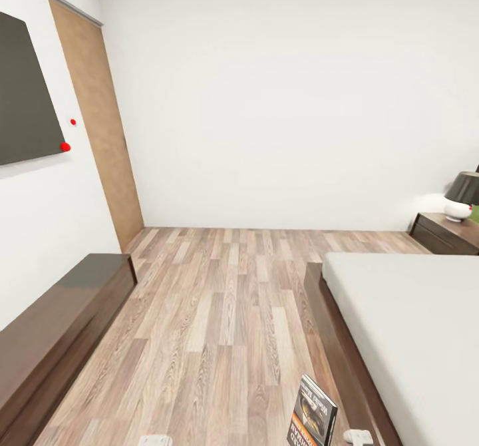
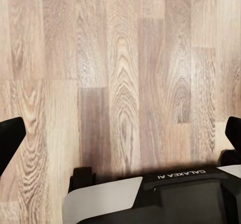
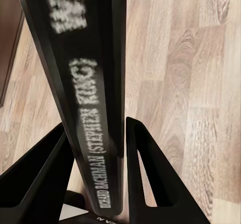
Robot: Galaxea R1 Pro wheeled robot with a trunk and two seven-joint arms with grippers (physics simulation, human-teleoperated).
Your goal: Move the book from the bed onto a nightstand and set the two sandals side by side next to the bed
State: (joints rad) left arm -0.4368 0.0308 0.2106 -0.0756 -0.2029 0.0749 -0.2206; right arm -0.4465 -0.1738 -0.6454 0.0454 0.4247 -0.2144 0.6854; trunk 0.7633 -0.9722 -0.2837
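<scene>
Thin dark paperback book [image 3: 85, 103] clamped in right hand [image 3: 98, 148], off pale grey bed [image 1: 412, 326]; reddish-brown nightstand [image 1: 449, 233] far ahead. Left hand [image 2: 120, 138] spread, empty. Sandals pending.

The thin dark paperback book [image 1: 313, 421] with an orange-brown cover picture and white lettering is standing upright at the near edge of the head view, above the wood-plank floor, just left of the bed frame. In the right wrist view its black spine [image 3: 85, 98] with white lettering is sitting between the two black fingers [image 3: 150, 174].

The large low bed [image 1: 406, 326] with pale grey mattress and dark brown frame is lying at the right.

The low dark reddish-brown wooden nightstand [image 1: 447, 234] is standing at the far right, beyond the bed.
</scene>
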